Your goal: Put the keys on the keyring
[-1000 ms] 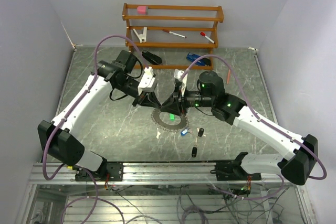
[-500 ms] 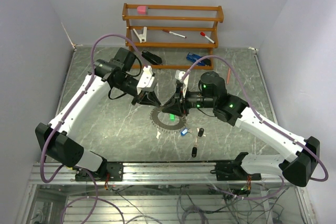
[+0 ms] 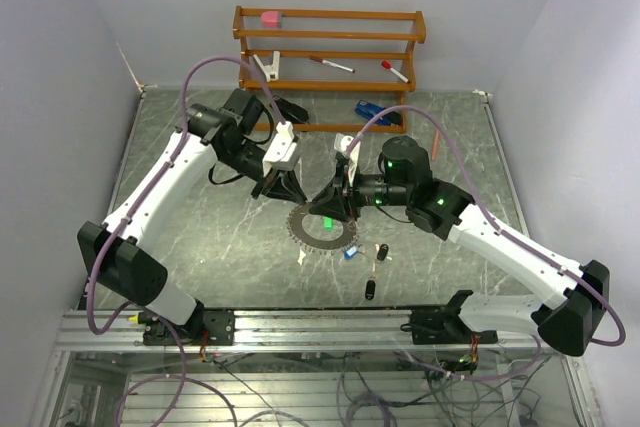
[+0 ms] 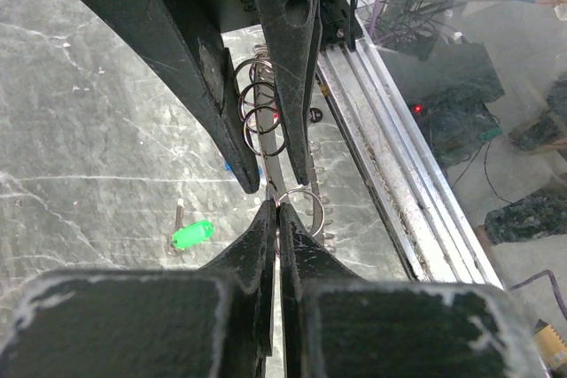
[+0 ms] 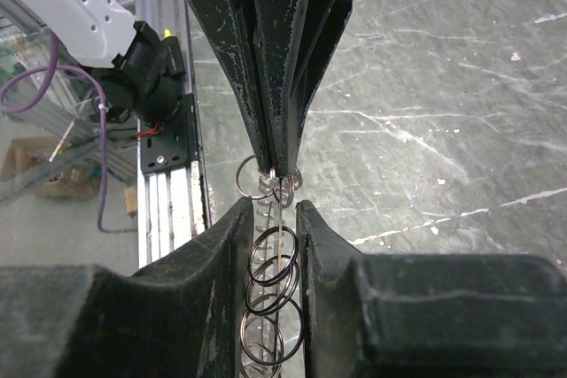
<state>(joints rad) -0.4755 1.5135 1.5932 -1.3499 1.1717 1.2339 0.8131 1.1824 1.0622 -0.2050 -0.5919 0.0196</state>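
Note:
The keyring (image 3: 300,233), a large toothed silvery ring, is held between both grippers at mid-table. My left gripper (image 3: 293,197) is shut, its tips (image 4: 277,205) pinching the ring's edge where a small split ring (image 4: 306,205) hangs. My right gripper (image 3: 327,209) faces it. Its jaws (image 5: 269,205) are closed on the ring's band, with several small split rings (image 5: 275,272) between them. A green key (image 4: 191,235) lies on the table under the ring. A blue key (image 3: 350,252) and two black keys (image 3: 381,252) (image 3: 369,290) lie just in front.
A wooden rack (image 3: 330,52) stands at the back with red-capped markers, clips and a pink item. A black object (image 3: 290,109) and a blue one (image 3: 372,110) lie before it. The aluminium rail (image 3: 320,322) runs along the near edge.
The left arm's elbow swung out to the left and back in. Both grippers and the keyring stay almost where they were.

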